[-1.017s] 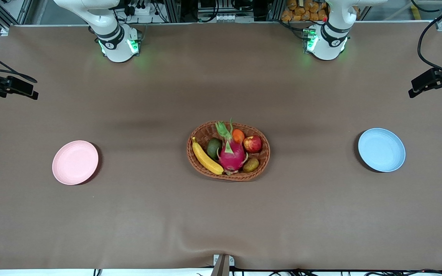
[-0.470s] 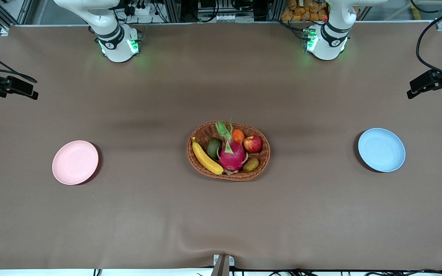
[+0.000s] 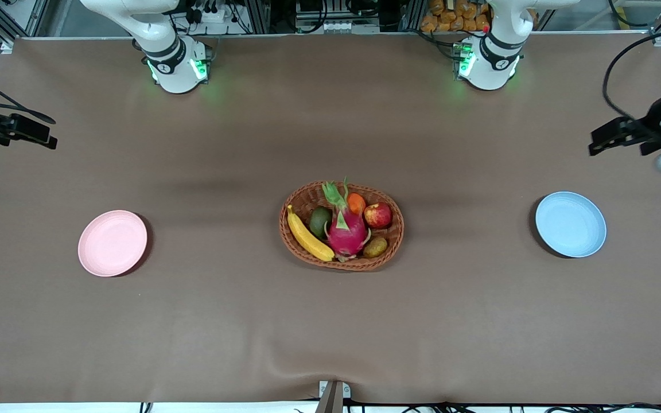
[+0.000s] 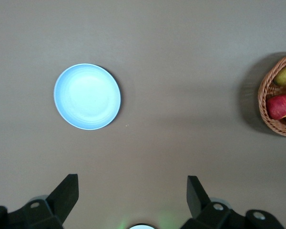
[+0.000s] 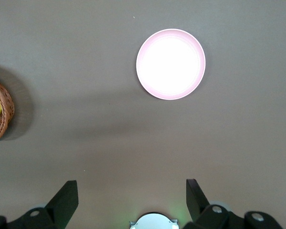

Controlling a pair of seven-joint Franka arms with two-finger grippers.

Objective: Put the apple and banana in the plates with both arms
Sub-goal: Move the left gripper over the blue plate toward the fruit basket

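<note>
Nothing placed yet. Apple (image 3: 378, 215) and banana (image 3: 309, 235) both lie in the oval wicker basket (image 3: 390, 244) at mid-table, alongside a dragon fruit (image 3: 347, 232), a small orange fruit (image 3: 356, 202), a dark green fruit (image 3: 319, 220) and a brownish one (image 3: 375, 246). The banana lies along the basket's rim toward the right arm's end; the apple sits toward the left arm's end. Pink plate (image 3: 112, 242) and blue plate (image 3: 570, 224) are bare, each well apart from the basket.

Left gripper (image 4: 132, 195) hangs high over the cloth near the blue plate, fingers spread wide, holding nothing. Right gripper (image 5: 132, 198) hangs high near the pink plate, equally wide, also empty.

Judgement: both picks and both placements remain.
</note>
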